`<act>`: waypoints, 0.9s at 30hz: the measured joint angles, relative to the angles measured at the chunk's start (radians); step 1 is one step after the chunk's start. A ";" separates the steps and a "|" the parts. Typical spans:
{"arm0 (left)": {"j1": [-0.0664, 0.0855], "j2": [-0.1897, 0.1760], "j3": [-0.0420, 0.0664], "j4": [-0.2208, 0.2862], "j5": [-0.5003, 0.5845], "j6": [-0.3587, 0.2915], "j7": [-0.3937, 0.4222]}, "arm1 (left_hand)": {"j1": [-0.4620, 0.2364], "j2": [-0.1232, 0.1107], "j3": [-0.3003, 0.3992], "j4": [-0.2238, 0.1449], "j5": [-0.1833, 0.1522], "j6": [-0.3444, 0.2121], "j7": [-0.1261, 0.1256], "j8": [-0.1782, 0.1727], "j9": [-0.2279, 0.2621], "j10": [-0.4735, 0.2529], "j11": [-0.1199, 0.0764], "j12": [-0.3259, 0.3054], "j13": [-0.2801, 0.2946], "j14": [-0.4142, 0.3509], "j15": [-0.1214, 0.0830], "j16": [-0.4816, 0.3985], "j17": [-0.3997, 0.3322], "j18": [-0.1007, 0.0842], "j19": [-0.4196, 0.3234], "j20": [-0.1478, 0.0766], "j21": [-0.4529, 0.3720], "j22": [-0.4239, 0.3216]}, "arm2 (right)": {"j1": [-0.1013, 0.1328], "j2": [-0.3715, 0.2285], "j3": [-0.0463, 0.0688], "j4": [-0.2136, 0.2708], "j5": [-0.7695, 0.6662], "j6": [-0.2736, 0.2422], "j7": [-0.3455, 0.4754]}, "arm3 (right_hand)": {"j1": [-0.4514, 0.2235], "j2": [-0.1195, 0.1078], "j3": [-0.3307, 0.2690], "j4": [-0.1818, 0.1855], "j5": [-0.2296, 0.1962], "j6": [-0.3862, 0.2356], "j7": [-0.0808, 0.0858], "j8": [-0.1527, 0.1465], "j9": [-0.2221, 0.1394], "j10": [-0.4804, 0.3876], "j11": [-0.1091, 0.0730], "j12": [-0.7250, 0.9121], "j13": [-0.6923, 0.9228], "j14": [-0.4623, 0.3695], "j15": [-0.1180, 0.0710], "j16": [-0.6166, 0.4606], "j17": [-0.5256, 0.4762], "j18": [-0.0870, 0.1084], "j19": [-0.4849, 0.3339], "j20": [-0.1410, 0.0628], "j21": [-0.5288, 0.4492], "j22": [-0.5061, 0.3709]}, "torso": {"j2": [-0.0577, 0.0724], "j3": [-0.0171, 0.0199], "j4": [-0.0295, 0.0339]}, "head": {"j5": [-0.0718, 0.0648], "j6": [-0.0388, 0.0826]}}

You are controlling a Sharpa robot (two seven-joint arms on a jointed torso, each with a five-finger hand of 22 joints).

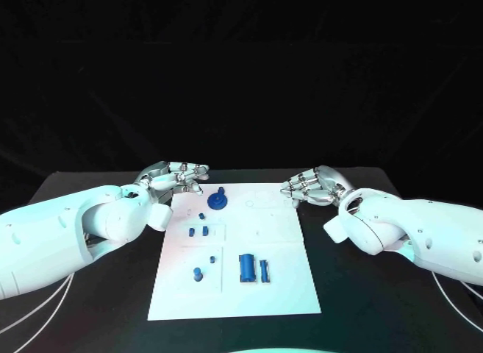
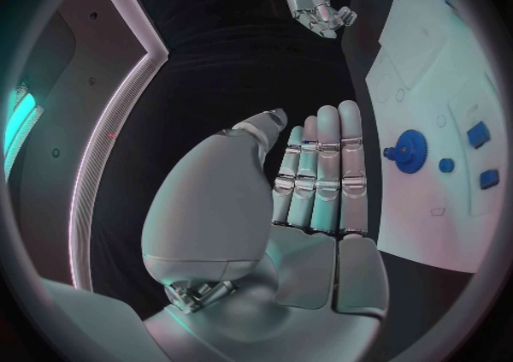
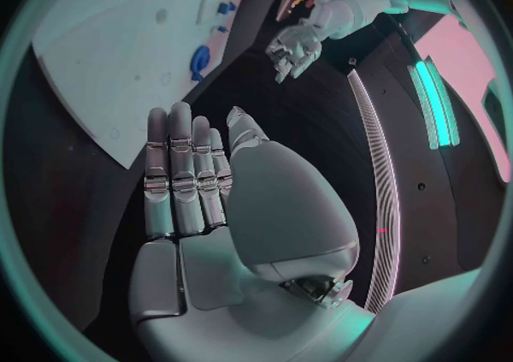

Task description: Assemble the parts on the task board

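Blue parts [image 1: 246,266] lie on both the near and far halves of the task board [image 1: 273,294]; at its far corners the left hand [image 1: 176,176] and right hand [image 1: 313,186] hover, fingers straight, holding nothing.

I am seeing no readable text anywhere; the task board [image 1: 273,243] is showing only faint, illegible outlines.

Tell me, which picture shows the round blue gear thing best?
The left wrist view: the blue gear appears large, teeth visible, standing on the task board. The head view shows it small; the right wrist view shows it edge-on.
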 measured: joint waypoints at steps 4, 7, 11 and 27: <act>-0.004 0.047 -0.001 -0.073 0.040 -0.024 0.051 | -0.031 0.011 -0.106 0.044 0.000 -0.034 0.009 -0.003 -0.015 -0.040 0.038 -0.041 -0.034 -0.107 0.054 -0.262 -0.128 0.000 -0.117 0.068 -0.230 -0.146 | 0.014 0.062 0.005 -0.127 0.154 0.039 0.092 | 0.000 0.000 0.001 0.001 -0.012 -0.014 0.018 -0.017 -0.045 -0.006 0.027 -0.085 -0.137 -0.060 0.043 -0.153 -0.102 0.000 -0.054 0.043 -0.098 -0.102 | -0.018 -0.0043 -0.0046 | 0.001 0.033; -0.011 0.085 -0.001 -0.121 0.070 -0.044 0.087 | -0.007 0.037 -0.196 0.059 0.000 -0.077 0.004 -0.012 -0.036 -0.078 0.066 -0.094 -0.077 -0.159 0.097 -0.456 -0.218 -0.009 -0.190 0.128 -0.415 -0.279 | 0.018 0.105 0.006 -0.212 0.235 0.065 0.142 | 0.007 0.007 -0.006 -0.015 -0.018 -0.018 0.026 -0.017 -0.096 0.007 0.042 -0.136 -0.247 -0.056 0.059 -0.243 -0.183 0.000 -0.062 0.068 -0.155 -0.195 | -0.030 -0.0059 -0.0043 | 0.002 0.051; -0.024 0.129 -0.001 -0.177 0.103 -0.072 0.122 | 0.033 0.077 -0.291 0.071 0.000 -0.130 -0.017 -0.016 -0.043 -0.159 0.066 -0.164 -0.131 -0.221 0.111 -0.634 -0.322 -0.024 -0.225 0.156 -0.570 -0.403 | 0.019 0.152 0.008 -0.299 0.302 0.096 0.189 | -0.004 0.025 -0.020 -0.045 -0.024 -0.031 0.043 -0.017 -0.158 0.008 0.051 -0.202 -0.358 -0.035 0.069 -0.325 -0.272 0.000 -0.112 0.094 -0.166 -0.319 | -0.045 -0.0057 -0.0013 | 0.008 0.068; -0.059 0.118 0.014 -0.100 0.108 -0.158 0.156 | -0.519 0.176 -0.364 -0.029 -0.089 -0.498 -0.087 -0.074 -0.099 -0.558 -0.007 -0.222 -0.190 -0.565 0.050 -0.742 -0.433 -0.070 -0.527 0.040 -0.660 -0.521 | -0.031 0.141 0.055 -0.196 0.359 0.041 0.228 | -0.598 0.040 -0.006 -0.155 -0.117 -0.416 -0.033 -0.069 -0.282 -0.389 -0.002 -0.295 -0.514 -0.443 0.006 -0.431 -0.406 -0.039 -0.448 0.002 -0.215 -0.651 | -0.063 0.0193 0.0271 | 0.030 0.117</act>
